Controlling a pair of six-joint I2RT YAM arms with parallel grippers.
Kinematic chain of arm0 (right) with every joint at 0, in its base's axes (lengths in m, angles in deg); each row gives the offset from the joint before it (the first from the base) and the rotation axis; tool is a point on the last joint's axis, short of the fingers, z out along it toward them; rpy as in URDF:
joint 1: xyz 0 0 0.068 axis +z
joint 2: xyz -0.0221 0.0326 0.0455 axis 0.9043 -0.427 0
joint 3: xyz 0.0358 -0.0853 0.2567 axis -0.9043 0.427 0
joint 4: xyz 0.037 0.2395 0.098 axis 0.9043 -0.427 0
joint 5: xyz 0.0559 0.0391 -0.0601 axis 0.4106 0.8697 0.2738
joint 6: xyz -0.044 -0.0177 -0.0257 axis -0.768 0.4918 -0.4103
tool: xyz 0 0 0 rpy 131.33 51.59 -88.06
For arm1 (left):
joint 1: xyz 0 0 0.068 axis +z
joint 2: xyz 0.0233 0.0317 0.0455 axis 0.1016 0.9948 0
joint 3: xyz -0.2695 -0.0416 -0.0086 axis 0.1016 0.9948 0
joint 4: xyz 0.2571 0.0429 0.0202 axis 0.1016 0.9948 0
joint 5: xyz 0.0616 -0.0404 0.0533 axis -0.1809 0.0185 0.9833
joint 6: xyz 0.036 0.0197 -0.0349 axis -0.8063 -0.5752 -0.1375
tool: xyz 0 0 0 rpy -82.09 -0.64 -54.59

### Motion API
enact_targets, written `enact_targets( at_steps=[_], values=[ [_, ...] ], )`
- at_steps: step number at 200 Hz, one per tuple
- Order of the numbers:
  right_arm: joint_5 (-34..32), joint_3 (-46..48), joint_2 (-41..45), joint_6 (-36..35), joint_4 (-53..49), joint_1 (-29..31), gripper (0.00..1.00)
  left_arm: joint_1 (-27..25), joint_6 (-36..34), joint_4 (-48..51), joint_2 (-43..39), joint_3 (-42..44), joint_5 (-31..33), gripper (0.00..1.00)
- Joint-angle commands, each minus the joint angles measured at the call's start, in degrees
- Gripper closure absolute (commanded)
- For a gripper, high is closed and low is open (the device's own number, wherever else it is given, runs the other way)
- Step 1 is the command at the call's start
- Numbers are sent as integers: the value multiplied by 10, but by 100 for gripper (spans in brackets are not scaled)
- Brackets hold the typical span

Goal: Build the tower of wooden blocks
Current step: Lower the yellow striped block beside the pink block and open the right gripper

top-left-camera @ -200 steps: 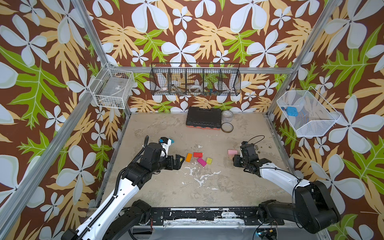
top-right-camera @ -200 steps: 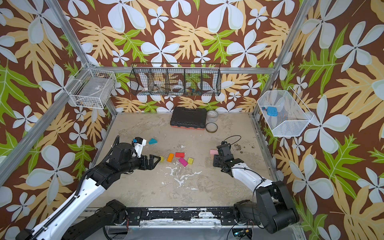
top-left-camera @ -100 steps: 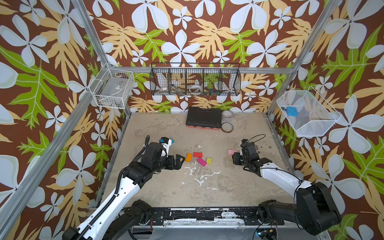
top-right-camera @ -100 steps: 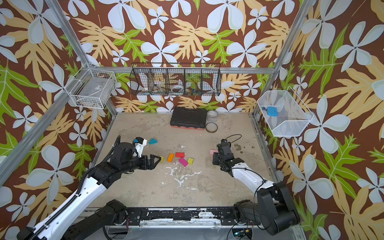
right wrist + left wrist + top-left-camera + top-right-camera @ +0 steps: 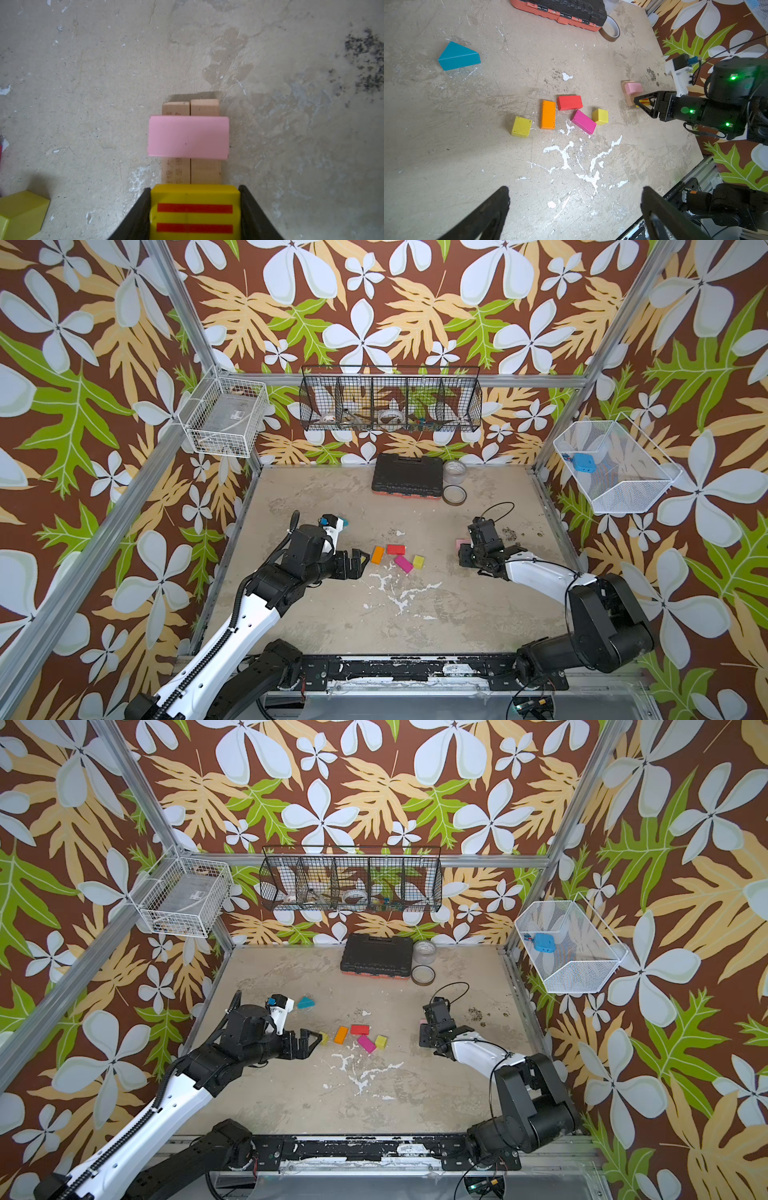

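Observation:
My right gripper (image 5: 194, 188) is shut on a striped-yellow brick (image 5: 195, 216), held over the near end of two plain planks (image 5: 204, 170) lying side by side. Across those planks lies a pink brick (image 5: 188, 137); that is the tower now. In a top view the right gripper (image 5: 466, 553) hides most of it. My left gripper (image 5: 576, 190) hangs open and empty near the loose wood blocks: a yellow cube (image 5: 521, 126), orange brick (image 5: 548, 114), red brick (image 5: 569, 102), magenta brick (image 5: 583, 122) and second yellow cube (image 5: 600, 116). The teal wedge (image 5: 458, 56) lies apart, behind my left wrist (image 5: 305, 1002).
A black tool case (image 5: 407, 475) and two tape rolls (image 5: 454, 494) sit at the back of the table. Wire baskets hang on the walls; the right one (image 5: 615, 472) holds a blue gadget. White paint splashes (image 5: 399, 593) mark the table's middle.
My right gripper has edged a little left and away with the striped brick, closer to the pink brick. My left gripper has stayed where it was, still open.

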Motion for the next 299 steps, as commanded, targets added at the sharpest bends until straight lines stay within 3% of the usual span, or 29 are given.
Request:
enact_targets(
  at_steps=[1,162,299],
  values=[
    [-8,-6,-6,-2,-2,1,72,0,-1,-6,-4,-1,3,0],
    [-37,-36,-45,-3,-13,12,71,0,0,-4,6,0,3,0],
    [-46,-42,-56,-2,-13,11,63,0,-1,-4,5,0,3,0]
  ],
)
